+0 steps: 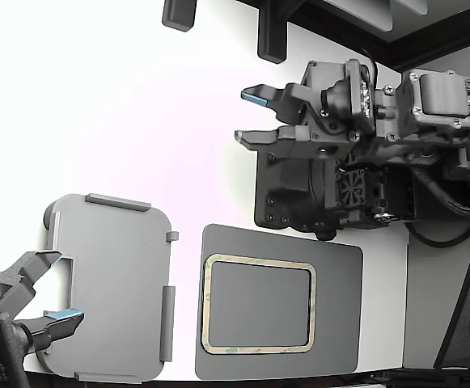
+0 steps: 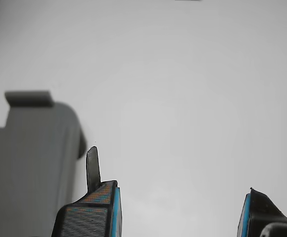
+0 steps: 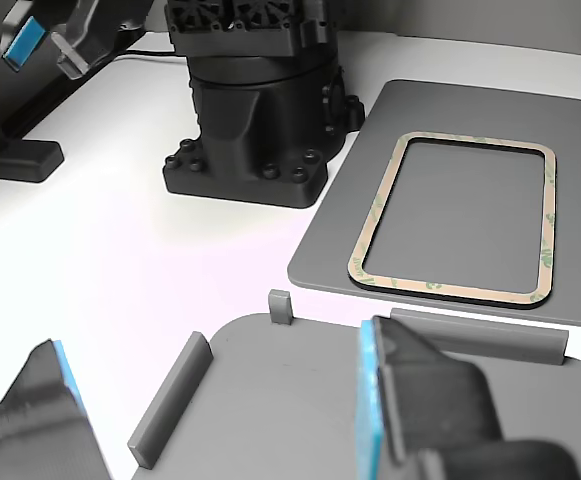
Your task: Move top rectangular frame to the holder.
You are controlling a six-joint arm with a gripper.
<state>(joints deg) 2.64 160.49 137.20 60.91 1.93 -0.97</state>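
At the near edge of the white desk [image 1: 137, 121], toward the exterior view's left corner, lies the light grey rounded-rectangle plastic holder [image 1: 113, 242] with its small raised edge tabs, and nothing rests on it. A second arm's dark gripper [image 1: 61, 287] with blue pads hangs over the holder's outer side, jaws apart. Just beside the holder, also along the near edge, is a dark grey flat mat [image 1: 340, 307]. The thin pale gold-green rectangular frame [image 1: 259, 262] lies flat on the mat, within its borders, clear of the holder and of both grippers. Behind the mat stands the black arm base [image 1: 299, 194]. Farther back, over bare desk, the arm's gripper [image 1: 249, 117] points toward the exterior view's left. Its blue-padded fingers [image 2: 114, 212] are spread wide with nothing between them, and a corner of the holder [image 2: 29, 163] shows beyond them in the wrist view.
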